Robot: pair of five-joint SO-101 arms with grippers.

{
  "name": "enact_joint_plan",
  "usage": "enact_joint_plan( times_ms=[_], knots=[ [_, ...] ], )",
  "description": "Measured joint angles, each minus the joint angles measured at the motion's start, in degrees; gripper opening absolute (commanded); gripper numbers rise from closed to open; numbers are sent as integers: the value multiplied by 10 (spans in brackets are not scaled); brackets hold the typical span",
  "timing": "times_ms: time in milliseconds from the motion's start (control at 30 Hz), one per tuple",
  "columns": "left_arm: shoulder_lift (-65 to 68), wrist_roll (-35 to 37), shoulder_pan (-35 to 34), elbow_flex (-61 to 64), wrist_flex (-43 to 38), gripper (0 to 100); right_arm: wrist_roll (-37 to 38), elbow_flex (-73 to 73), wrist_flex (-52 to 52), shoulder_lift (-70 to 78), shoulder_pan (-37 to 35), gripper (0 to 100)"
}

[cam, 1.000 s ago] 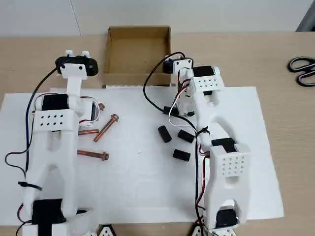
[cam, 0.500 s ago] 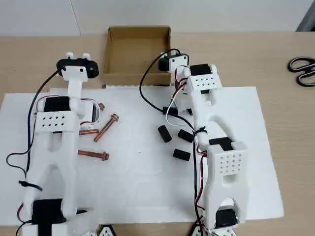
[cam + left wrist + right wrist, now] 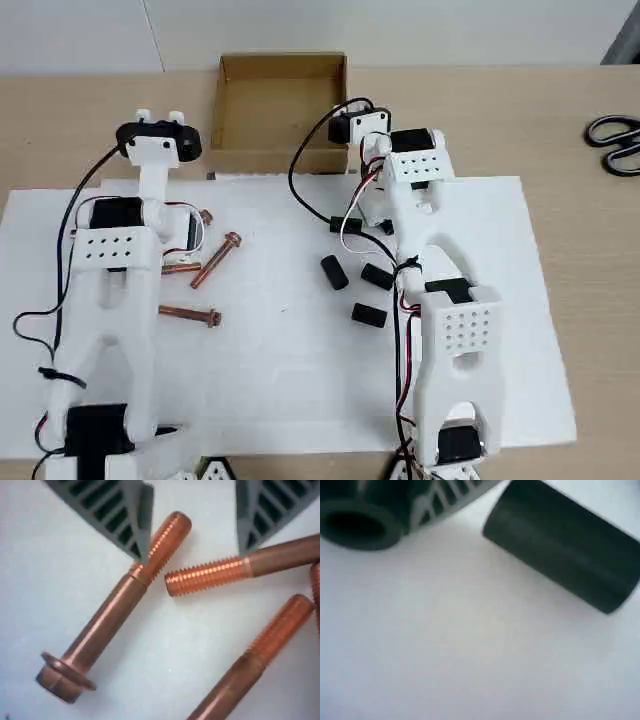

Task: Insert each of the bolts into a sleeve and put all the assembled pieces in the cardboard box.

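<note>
Below left claw (image 3: 192, 552), flat bolt (image 3: 107, 617), threaded end nearest

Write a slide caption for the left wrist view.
Left gripper, fingers open, over loose copper bolts on white paper.

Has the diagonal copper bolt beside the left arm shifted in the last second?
No. The diagonal copper bolt keeps the same position and angle against the brown cardboard box.

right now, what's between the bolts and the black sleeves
Nothing but bare white paper lies between the bolts and the sleeves, as the high view shows.
</note>
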Motion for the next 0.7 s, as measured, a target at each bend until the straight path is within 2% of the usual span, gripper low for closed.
enact_joint_plan(
  times_ms=[100,200,333,533,700],
  knots=[
    [0,1,17,0,2,7,0,7,5,-15,0,4],
    [0,1,45,-13,17,5,0,9,18,-38,4,4],
    [0,-1,78,-83,76,5,1,10,54,-86,17,4],
    [30,-12,81,-185,151,21,1,10,113,-145,91,5],
    [157,-62,71,-258,220,44,1,10,152,-150,172,6]
  ],
)
